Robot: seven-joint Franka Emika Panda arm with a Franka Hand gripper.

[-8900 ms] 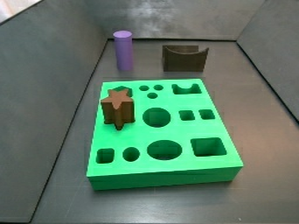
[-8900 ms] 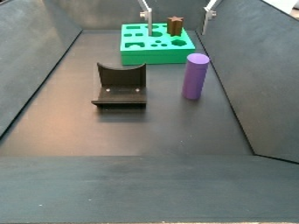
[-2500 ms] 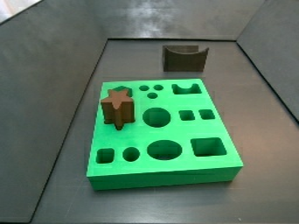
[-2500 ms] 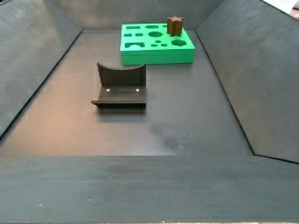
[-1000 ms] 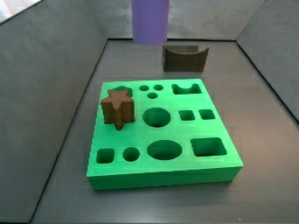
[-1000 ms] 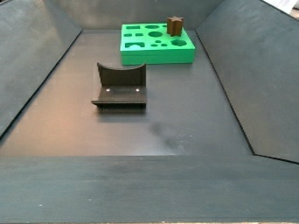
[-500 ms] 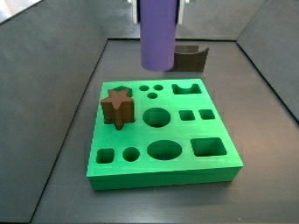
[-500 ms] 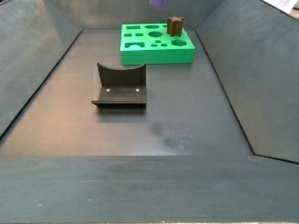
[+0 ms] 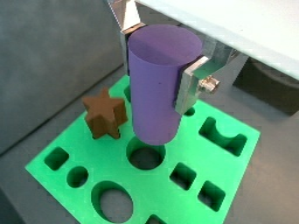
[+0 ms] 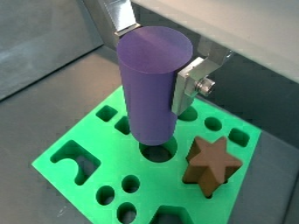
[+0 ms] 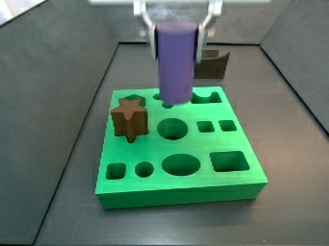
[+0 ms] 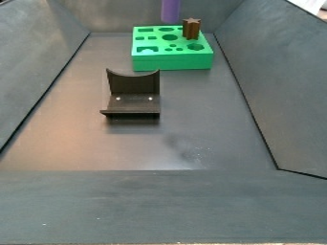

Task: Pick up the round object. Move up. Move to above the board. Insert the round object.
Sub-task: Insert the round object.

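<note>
My gripper (image 9: 158,70) is shut on the round object (image 9: 156,87), a smooth purple upright cylinder, with one silver finger (image 9: 191,85) on each side. It also shows held in the other wrist view (image 10: 152,83). In a side view the gripper (image 11: 178,27) holds the round object (image 11: 175,65) above the far part of the green board (image 11: 193,187). Its lower end hangs just over a round hole (image 9: 145,158). Only its lower end (image 12: 167,8) shows above the board (image 12: 170,59) in a side view.
A brown star block stands in the board, seen in both side views (image 11: 127,116) (image 12: 192,28) and both wrist views (image 9: 103,115) (image 10: 211,164). The dark fixture (image 12: 130,93) stands on the floor beyond the board, partly behind the cylinder (image 11: 216,65). Grey walls enclose the floor.
The gripper with the purple cylinder has come down and moved over the board. The cylinder's lower end now hangs low over the far holes. Nothing else moved.
</note>
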